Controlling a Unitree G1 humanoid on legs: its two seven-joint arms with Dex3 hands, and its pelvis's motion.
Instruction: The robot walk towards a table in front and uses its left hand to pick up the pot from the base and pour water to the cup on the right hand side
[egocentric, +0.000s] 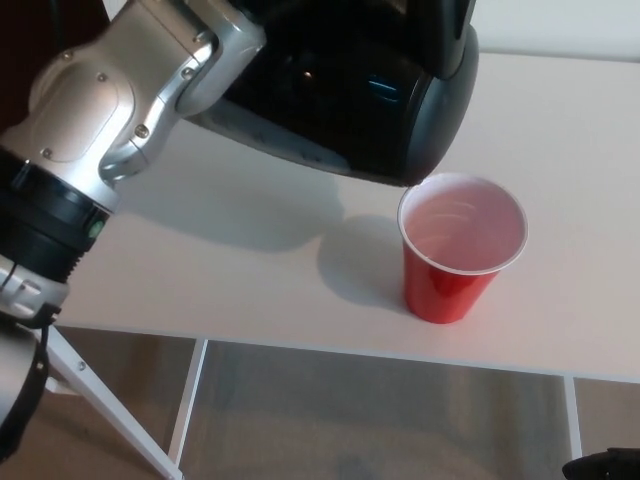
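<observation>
A glossy black pot (360, 80) hangs tilted over the white table (560, 130), its lower front edge just above the left rim of the red cup (460, 245). My left hand (215, 50) holds the pot from the left, and the silver forearm comes in from the lower left. Most of the hand is hidden behind the pot. The cup stands upright near the table's front edge, and its white inside shows no stream of water. Only a dark sliver of what seems to be my right hand (603, 465) shows at the bottom right corner.
The table's front edge (300, 345) runs across the lower picture, with tiled floor (380, 420) below it. A white slanted leg (110, 410) crosses the lower left. The pot casts a shadow (250, 215) on the table left of the cup.
</observation>
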